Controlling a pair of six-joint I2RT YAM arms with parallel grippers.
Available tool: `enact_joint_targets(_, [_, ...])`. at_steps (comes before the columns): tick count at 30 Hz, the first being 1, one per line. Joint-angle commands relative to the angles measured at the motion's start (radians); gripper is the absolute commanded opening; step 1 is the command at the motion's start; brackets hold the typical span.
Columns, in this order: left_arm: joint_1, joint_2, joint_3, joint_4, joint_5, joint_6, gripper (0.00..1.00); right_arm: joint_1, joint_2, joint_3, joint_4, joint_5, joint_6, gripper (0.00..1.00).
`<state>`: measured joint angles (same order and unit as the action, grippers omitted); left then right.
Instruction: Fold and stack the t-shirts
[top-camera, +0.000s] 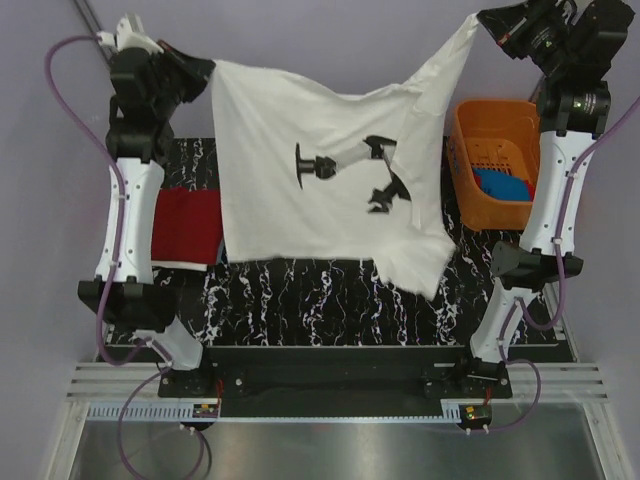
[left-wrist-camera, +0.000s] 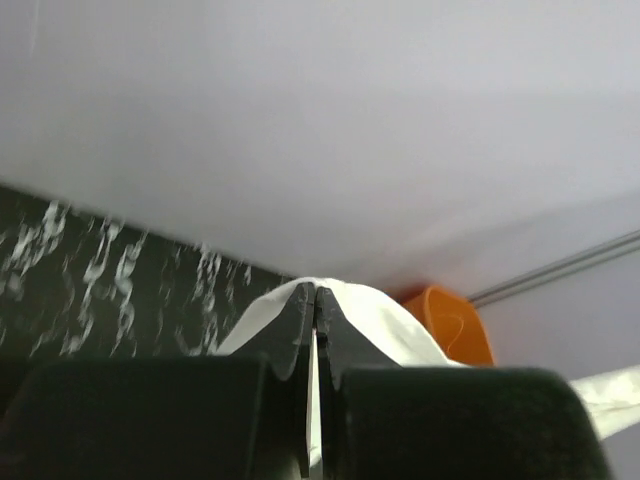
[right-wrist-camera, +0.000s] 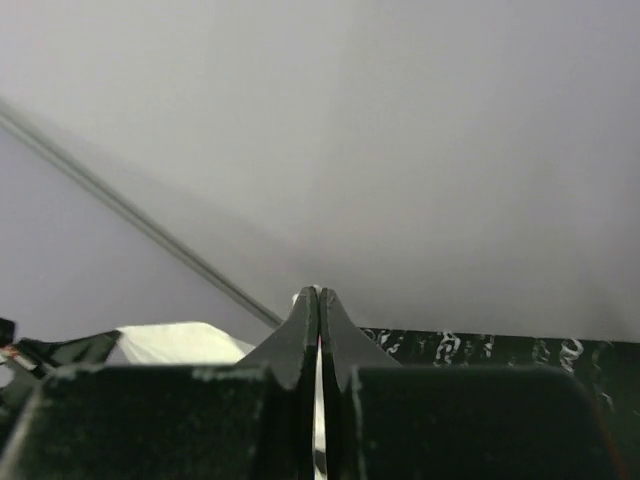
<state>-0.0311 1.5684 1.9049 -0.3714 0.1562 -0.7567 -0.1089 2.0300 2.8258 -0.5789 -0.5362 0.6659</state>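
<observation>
Nearest, on the marbled table (top-camera: 330, 295), the red t-shirt (top-camera: 187, 225) lay folded at the left, apparently done. Above the table the white t-shirt (top-camera: 300, 190) hung spread and not yet folded. Farther right, the blue t-shirt (top-camera: 500, 186) waited in the orange basket (top-camera: 465, 135). Farthest back, the left gripper (top-camera: 205, 72) and right gripper (top-camera: 482, 25) each pinched a top corner of the white one, jaws pressed together on cloth

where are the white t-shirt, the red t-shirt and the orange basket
white t-shirt (top-camera: 255, 185), top external view, on the plain cloth left of the dark print
red t-shirt (top-camera: 188, 225), top external view, on the middle of its visible cloth
orange basket (top-camera: 497, 112), top external view, on its far rim
</observation>
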Motion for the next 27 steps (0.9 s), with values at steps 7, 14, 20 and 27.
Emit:
enact_joint_targets(7, [0.019, 0.225, 0.386, 0.179, 0.126, -0.009, 0.0, -0.12, 0.032, 0.089, 0.204, -0.097, 0.139, 0.0])
enact_joint_targets(14, [0.025, 0.007, -0.137, 0.368, 0.111, 0.029, 0.0, -0.13, -0.201, -0.375, 0.338, -0.149, 0.09, 0.0])
enact_joint_targets(20, [0.025, -0.177, -0.655, 0.512, 0.083, 0.02, 0.0, -0.132, -0.542, -1.196, 0.627, -0.133, 0.106, 0.0])
enact_joint_targets(27, [0.005, -0.404, -1.062, 0.565, 0.016, 0.003, 0.0, -0.129, -0.826, -1.702, 0.585, -0.02, 0.006, 0.0])
